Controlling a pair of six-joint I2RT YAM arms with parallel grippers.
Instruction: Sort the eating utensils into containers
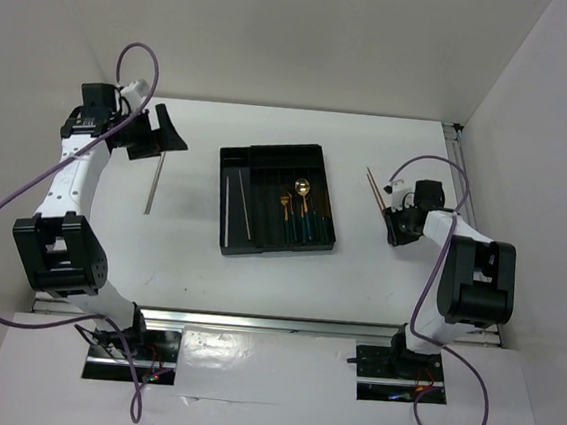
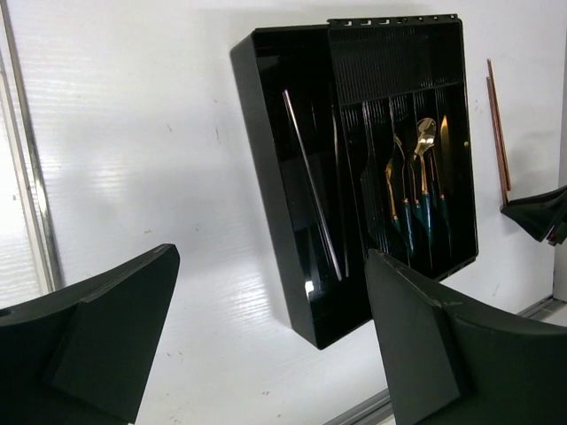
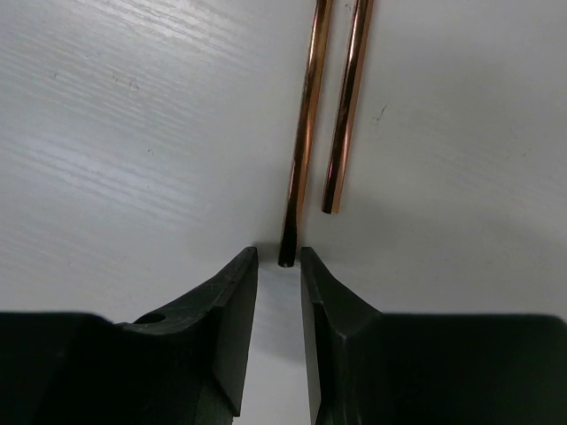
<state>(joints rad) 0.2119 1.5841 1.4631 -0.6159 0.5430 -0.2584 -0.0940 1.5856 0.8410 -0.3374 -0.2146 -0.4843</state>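
**Copper chopsticks at right, pick not yet made**

Two copper chopsticks point(image 3: 306, 133) lie side by side on the worktop point(image 1: 179, 253), well right of the tray point(image 1: 222, 207). The near end of the left one sits at the mouth of the right end effector point(image 3: 279, 257). Its jaws stand a narrow gap apart with nothing between them.

Handling, as judged: thin, stiff, light, and polished, so likely slippery and prone to roll. They lie flat, so there is little to bite. Best hold is across the shaft just past the tip. The neighbour lies just beside and could get nudged.

Gold-headed cutlery point(image 1: 301, 209) is in the tray's right slots. Two silver chopsticks are on the worktop at left, near the left end effector point(image 1: 161, 130), which hangs wide open and empty.
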